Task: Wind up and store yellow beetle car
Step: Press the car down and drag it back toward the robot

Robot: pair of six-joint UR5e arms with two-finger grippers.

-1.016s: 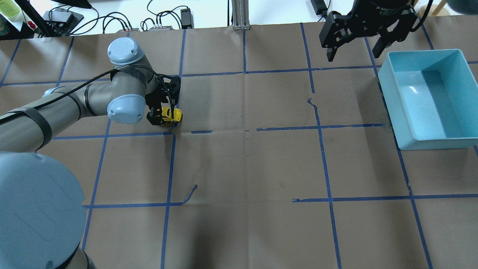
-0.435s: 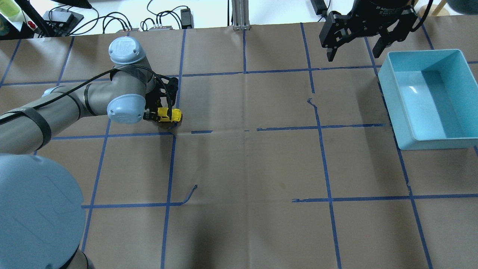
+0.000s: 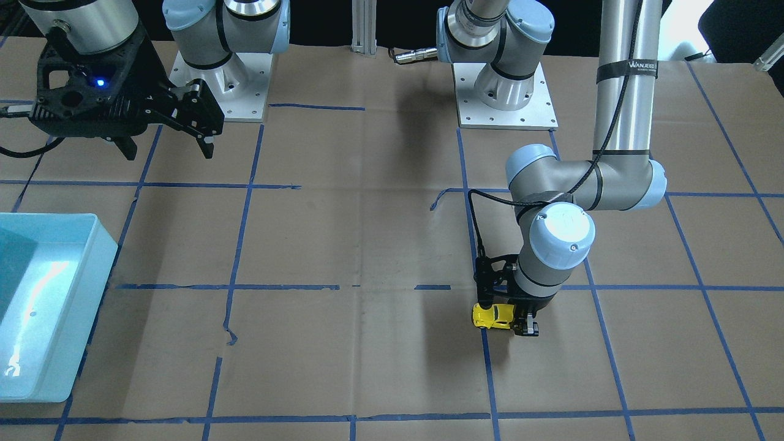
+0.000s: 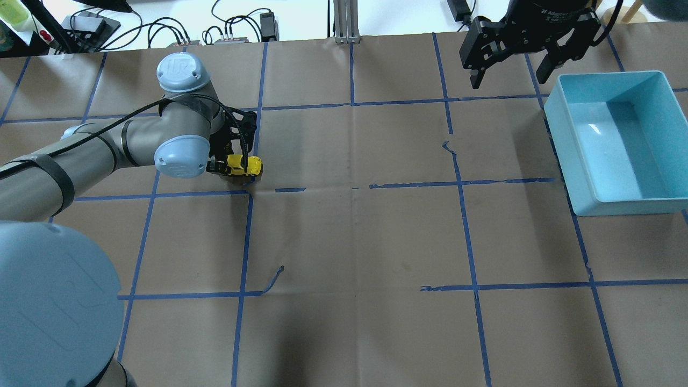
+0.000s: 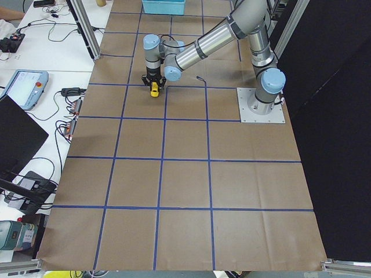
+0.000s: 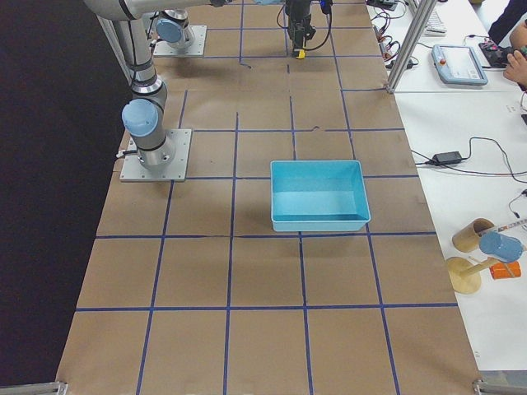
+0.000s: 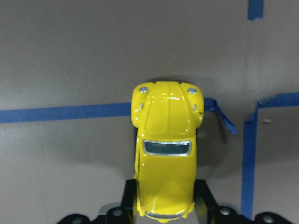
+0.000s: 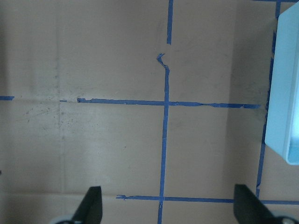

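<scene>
The yellow beetle car (image 7: 166, 154) is glossy, with dark windows. My left gripper (image 7: 166, 207) is closing on its rear half, and the nose points away from the wrist. The car is at or just above the paper beside a blue tape crossing. It also shows in the overhead view (image 4: 246, 165) and the front view (image 3: 493, 316), under the left gripper (image 4: 228, 167) (image 3: 513, 321). My right gripper (image 4: 509, 80) (image 3: 168, 150) is open and empty. It hangs high at the far side of the table, beside the light blue bin (image 4: 559, 126).
The light blue bin (image 3: 92, 245) (image 6: 321, 220) (image 8: 280, 93) is empty and lies at the table's right end, far from the car. Brown paper with a blue tape grid (image 4: 352, 185) covers the table. Cables and boxes (image 4: 236, 29) lie beyond the far edge.
My left gripper has shifted slightly and is closing on the car, and more of the car's length shows in the overhead view now. The right arm has not moved.
</scene>
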